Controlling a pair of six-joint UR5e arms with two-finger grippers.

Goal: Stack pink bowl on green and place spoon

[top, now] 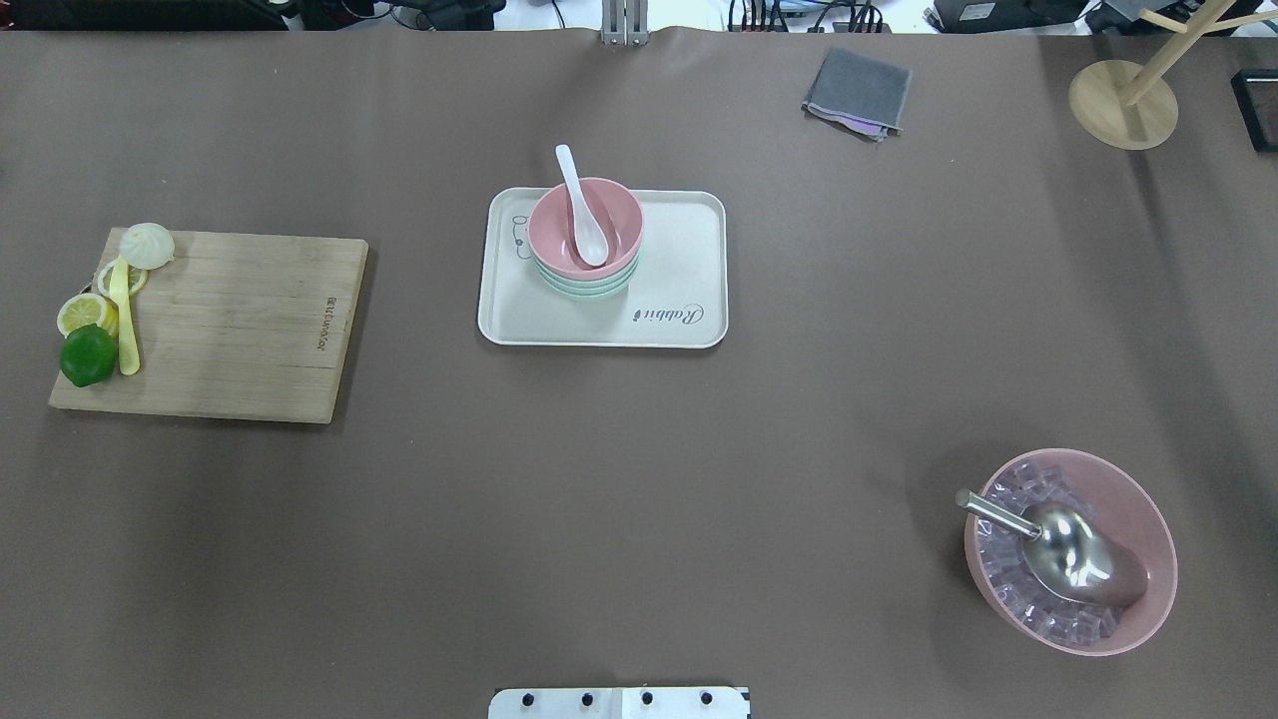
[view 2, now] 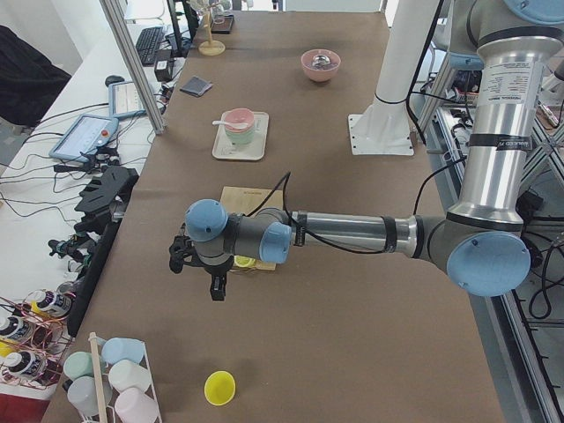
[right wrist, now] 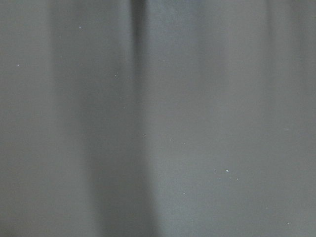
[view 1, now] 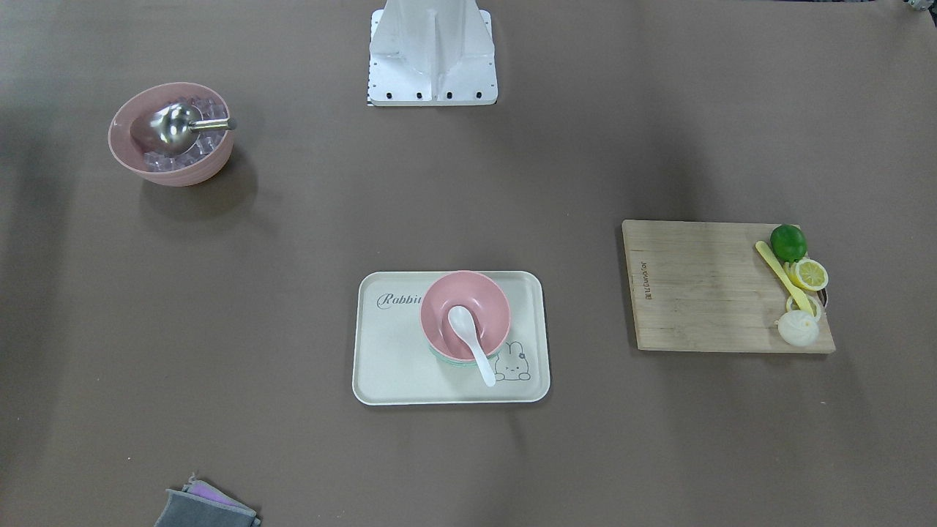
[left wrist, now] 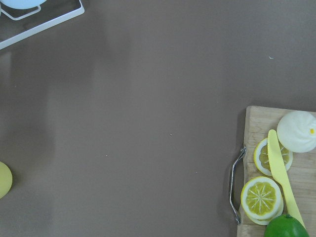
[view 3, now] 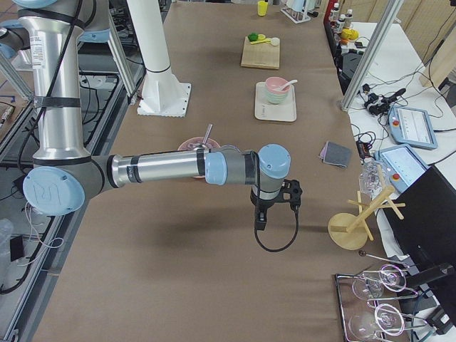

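Pink bowl [view 1: 479, 301] sits nested on the green bowl [top: 586, 289] on your cream tray [view 1: 388, 359]. White spoon [view 1: 468, 337] lies in it, handle over the rim. Bigger ice bowl [view 1: 124, 150] holds ice cubes [view 1: 208, 110] and a metal scoop [view 1: 172, 124]. Left gripper [view 2: 201, 269] hangs well above the table by the cutting board [view 1: 703, 293], right gripper [view 3: 276, 203] well above the brown table [view 1: 659, 439]. You can't tell either's jaws.

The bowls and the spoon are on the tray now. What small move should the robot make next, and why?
Probably none: the task looks done. The pink bowl sits nested in the green bowl on the tray, and the spoon lies in it, handle over the rim. The left gripper and right gripper hang toward the table's ends, far from the tray.
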